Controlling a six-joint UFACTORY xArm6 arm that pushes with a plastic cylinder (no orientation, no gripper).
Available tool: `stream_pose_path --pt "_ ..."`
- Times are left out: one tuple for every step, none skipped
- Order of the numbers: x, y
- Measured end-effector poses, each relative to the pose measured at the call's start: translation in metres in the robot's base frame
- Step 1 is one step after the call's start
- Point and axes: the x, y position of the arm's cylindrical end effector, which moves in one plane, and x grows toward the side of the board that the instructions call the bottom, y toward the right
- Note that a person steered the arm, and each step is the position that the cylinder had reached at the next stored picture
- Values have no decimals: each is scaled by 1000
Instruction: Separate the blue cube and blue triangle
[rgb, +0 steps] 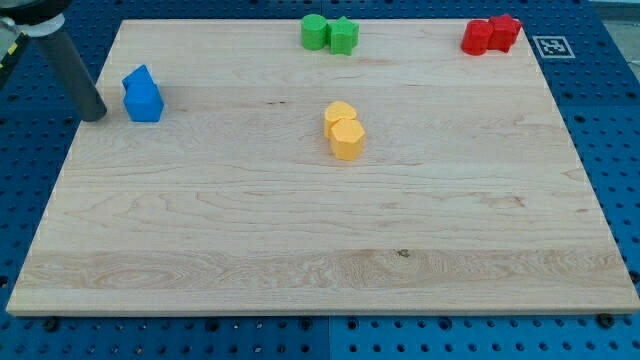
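Note:
The blue cube (146, 102) and the blue triangle (138, 79) stand touching each other near the board's upper left, the triangle on the far side of the cube. My tip (96, 115) is at the board's left edge, just left of the blue cube, a small gap apart from it. The rod rises from there toward the view's top left.
Two green blocks (329, 34) touch at the top middle. Two red blocks (491, 34) touch at the top right. Two yellow blocks (344, 130) touch near the centre. The wooden board (320, 250) lies on a blue pegboard table.

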Motion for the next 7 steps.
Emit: stream_pose_path --pt "-12 3" --pt "-18 12" --pt "-18 14" --pt "-18 44" --pt "-18 68" --pt "-18 69" --pt "-17 69"
